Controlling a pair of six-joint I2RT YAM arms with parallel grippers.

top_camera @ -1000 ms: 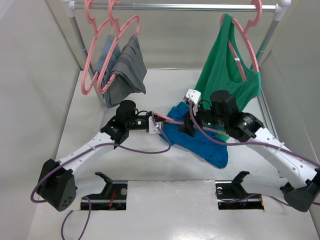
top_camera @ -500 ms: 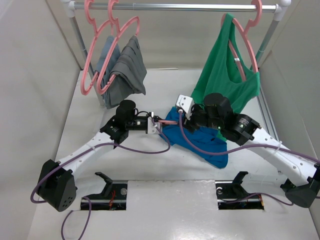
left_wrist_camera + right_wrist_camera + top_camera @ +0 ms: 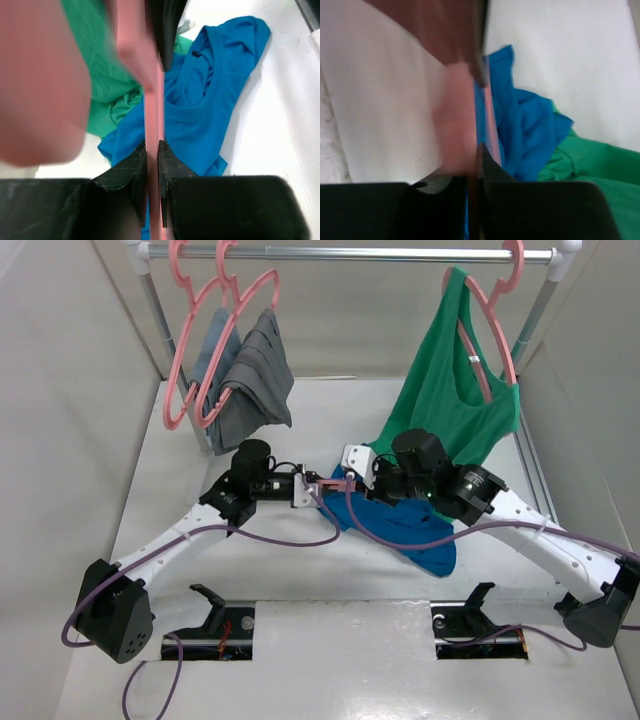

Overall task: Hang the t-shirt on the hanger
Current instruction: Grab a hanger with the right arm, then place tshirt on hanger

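Moved: the right arm (image 3: 520, 515) has dipped a little and turned over the last second, and its wrist still crowds the middle of the desk (image 3: 320, 415), just beside the left one.
Right hand (image 3: 348, 473): it stood wider a moment ago and has since drawn in. Its own view shows the right hand (image 3: 472, 156) with its fingers narrow on either side of a blurred pink bar. Whether they have pinched it yet, I cannot tell.
Left hand (image 3: 316, 486): it has not budged. The wrist view shows the left hand (image 3: 152, 150) clamped tight on the thin pink bar, holding it well above the desk.
Hanger (image 3: 335, 480): it spans the gap between the two hands. Only a short pink stretch shows from above, while up close the hanger (image 3: 152, 95) runs out over the blue cloth.
T-shirt (image 3: 405, 525): a bright blue heap on the desk, under and to the right of the right wrist, in neither hand. In the left wrist view the t-shirt (image 3: 200, 115) lies with its collar opening upward and is not yet on the hanger.
Backdrop: the green top (image 3: 450, 390) and the grey garments (image 3: 250, 375) hang where they were on the rail (image 3: 350, 254).
Meaning: this looks like a second hold on the hanger, or a handover. Threading has not begun, and one hand will likely have to let go to fetch the shirt.
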